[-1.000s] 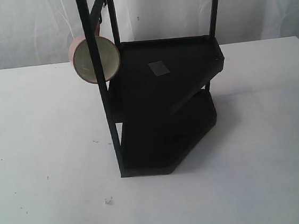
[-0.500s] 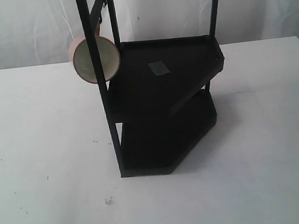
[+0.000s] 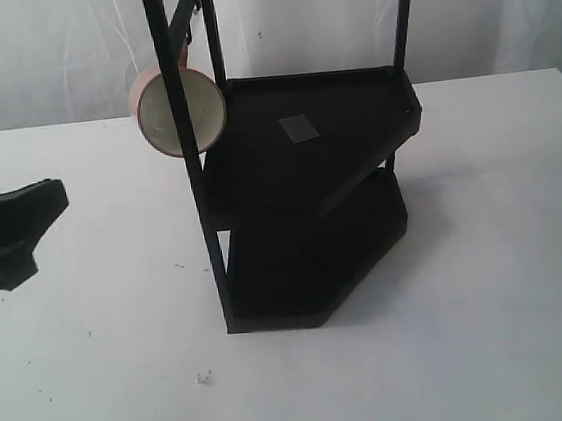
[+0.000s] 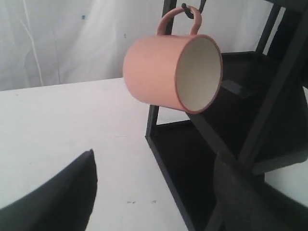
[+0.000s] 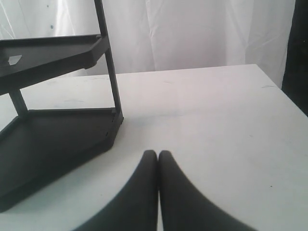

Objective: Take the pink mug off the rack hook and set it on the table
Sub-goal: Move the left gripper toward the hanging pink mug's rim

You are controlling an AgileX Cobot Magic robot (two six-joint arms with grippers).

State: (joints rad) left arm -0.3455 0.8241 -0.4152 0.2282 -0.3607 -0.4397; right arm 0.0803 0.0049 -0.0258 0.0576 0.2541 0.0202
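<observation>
The pink mug (image 3: 175, 111) hangs by its loop handle on the rack hook (image 3: 184, 22), its cream inside facing the exterior camera. The left wrist view shows the pink mug (image 4: 163, 72) on its side under the hook (image 4: 185, 7). My left gripper (image 3: 47, 230) is open over the table (image 3: 103, 330), well left of the rack and lower than the mug. Nothing sits between its fingers (image 4: 72, 192) in the left wrist view, where the left gripper (image 4: 155, 154) points toward the mug. My right gripper (image 5: 158, 154) is shut and empty above the table (image 5: 216, 106), and is out of the exterior view.
The black two-shelf rack (image 3: 307, 168) stands mid-table, with thin upright poles (image 3: 199, 199) at its corners; one pole crosses in front of the mug. A small pale patch (image 3: 299, 128) lies on the upper shelf. White curtains (image 3: 43, 54) close the back.
My left gripper has come into the exterior view from the left edge, open. The mug and rack have not moved.
</observation>
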